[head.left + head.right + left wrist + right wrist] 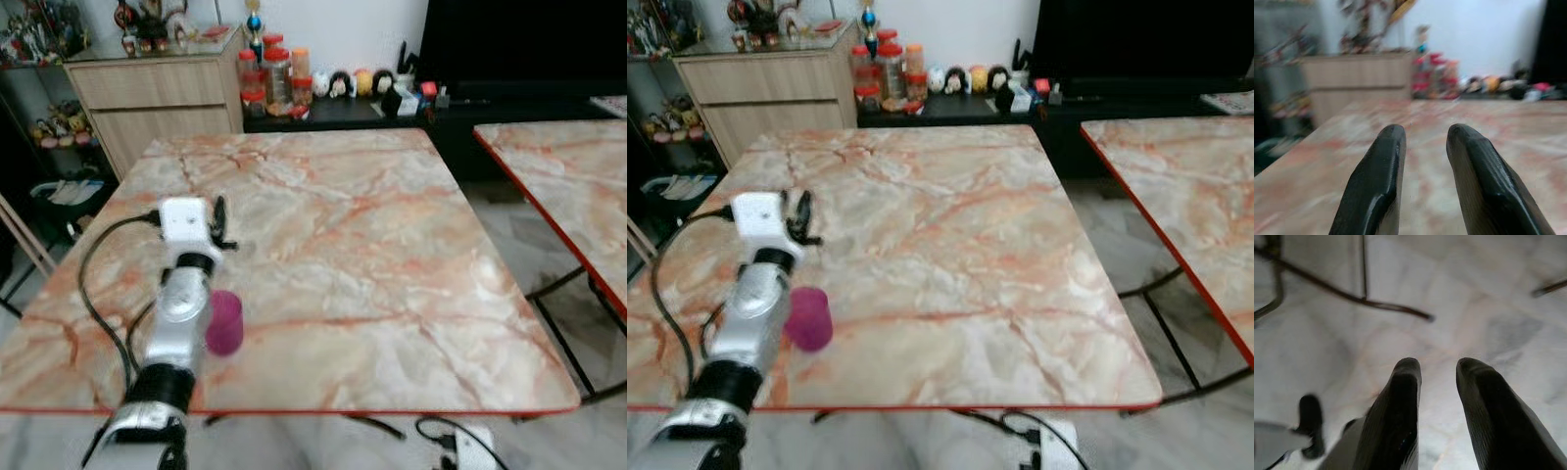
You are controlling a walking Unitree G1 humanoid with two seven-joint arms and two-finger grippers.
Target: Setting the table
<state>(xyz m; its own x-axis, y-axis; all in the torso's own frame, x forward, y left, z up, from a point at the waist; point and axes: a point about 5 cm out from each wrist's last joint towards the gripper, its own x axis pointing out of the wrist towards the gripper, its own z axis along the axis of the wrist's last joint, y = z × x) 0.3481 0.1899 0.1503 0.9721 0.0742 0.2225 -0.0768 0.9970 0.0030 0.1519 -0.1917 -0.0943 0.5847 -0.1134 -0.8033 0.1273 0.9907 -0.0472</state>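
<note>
While our left gripper (pixel 221 223) is hovering empty, fingers apart, the cup (pixel 224 322) is standing beside our forearm near the tabletop's (pixel 372 255) front-left edge; we are risking nudging it off.

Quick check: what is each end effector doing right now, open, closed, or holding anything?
Left end effector: open, empty, above the marble table; pink cup sits beside the arm.
Right end effector: open, empty, over the floor.

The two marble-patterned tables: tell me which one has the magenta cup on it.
The nearer marble-patterned table, directly ahead, holds the magenta plastic cup near its front left edge, beside the left arm. The other marble-patterned table, off to the right, carries no cup on its visible part.
</note>
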